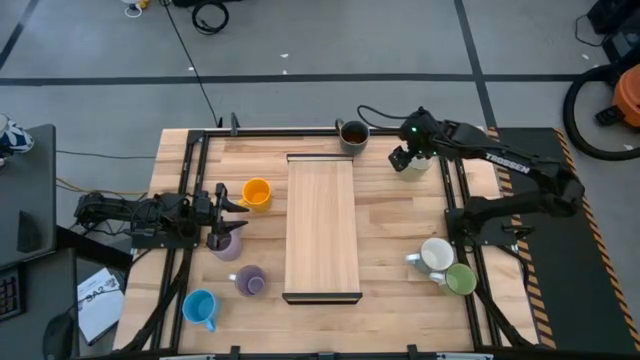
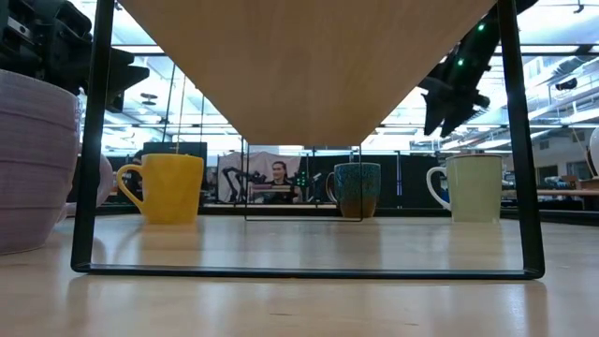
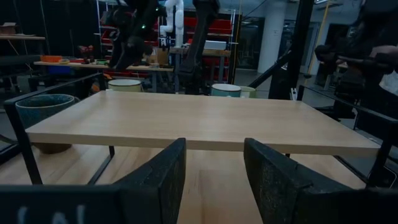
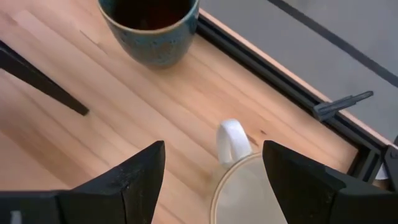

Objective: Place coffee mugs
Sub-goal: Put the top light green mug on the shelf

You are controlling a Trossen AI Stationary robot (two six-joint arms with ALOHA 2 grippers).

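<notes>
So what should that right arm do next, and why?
Probably lower straight down onto the white mug. The right tool hovers open directly above it, fingers either side of the rim and handle, not yet touching, and the raised shelf has no mugs on it.

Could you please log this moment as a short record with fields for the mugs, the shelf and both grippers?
shelf: raised wooden shelf on a black frame, mid-table, nothing on top
left-side mugs: orange mug, two lavender mugs, light blue mug
right-side mugs: dark mug, white mug, second white mug, green mug
left gripper: open, empty, beside the orange mug
right gripper: open, empty, above the far white mug
mugs placed: none yet
</notes>
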